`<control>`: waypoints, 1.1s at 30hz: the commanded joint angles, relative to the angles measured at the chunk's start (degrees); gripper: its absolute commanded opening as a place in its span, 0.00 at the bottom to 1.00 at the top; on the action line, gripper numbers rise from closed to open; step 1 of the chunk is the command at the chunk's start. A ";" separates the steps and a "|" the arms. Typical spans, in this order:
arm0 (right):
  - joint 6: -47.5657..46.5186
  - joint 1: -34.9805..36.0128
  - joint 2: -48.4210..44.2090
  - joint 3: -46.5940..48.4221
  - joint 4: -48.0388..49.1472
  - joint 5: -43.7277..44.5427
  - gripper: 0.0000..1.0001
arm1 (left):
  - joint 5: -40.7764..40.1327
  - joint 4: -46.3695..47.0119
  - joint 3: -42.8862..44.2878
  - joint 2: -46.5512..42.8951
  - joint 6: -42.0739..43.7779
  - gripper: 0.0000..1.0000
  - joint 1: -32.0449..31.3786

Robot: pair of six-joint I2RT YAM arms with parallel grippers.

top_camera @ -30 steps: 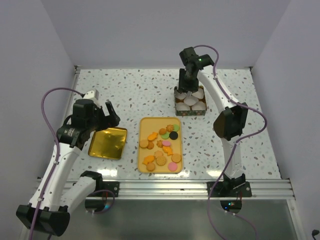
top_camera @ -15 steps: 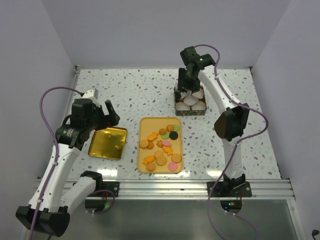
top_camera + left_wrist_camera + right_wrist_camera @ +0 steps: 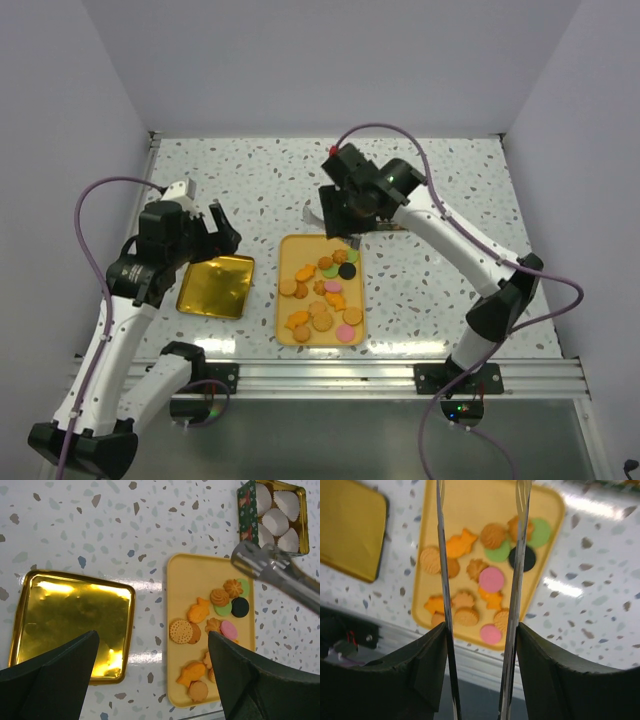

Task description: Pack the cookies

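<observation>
Several cookies [image 3: 322, 290] in orange, tan, pink, green and black lie on a yellow tray [image 3: 288, 248]; they also show in the left wrist view [image 3: 220, 612] and the right wrist view [image 3: 491, 579]. My right gripper [image 3: 345, 212] holds metal tongs [image 3: 519, 565], whose two blades stand apart above the cookies. The tongs also show in the left wrist view [image 3: 280, 575]. My left gripper [image 3: 215, 225] is open and empty, above the far edge of a gold tray [image 3: 215, 285].
A green box holding white paper cups [image 3: 277, 510] stands behind the yellow tray; in the top view my right arm covers most of it. The gold tray [image 3: 70, 620] lies left of the yellow tray [image 3: 185, 580]. The table's near rail [image 3: 330, 378] runs below.
My right arm has swung from over the box at the back, forward and left, to over the far end of the yellow tray. The left arm has barely moved.
</observation>
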 commanded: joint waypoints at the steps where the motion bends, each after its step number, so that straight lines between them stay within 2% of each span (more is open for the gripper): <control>1: 8.04 5.53 -4.38 -7.76 3.82 -0.23 0.58 | 2.17 0.72 0.71 -1.27 -0.75 0.96 -1.04; 3: 10.17 9.03 -5.53 -13.31 5.76 -1.11 0.58 | 2.44 0.98 -0.17 -2.07 -0.92 0.96 -1.65; 7: 12.55 12.74 -3.87 -15.17 5.95 -1.90 0.58 | 2.53 1.68 -2.19 -2.86 -1.54 0.96 -1.74; 33: 11.76 13.80 4.75 -11.48 5.24 -6.56 0.56 | -1.69 -0.16 -1.49 -4.79 -1.54 0.96 -1.74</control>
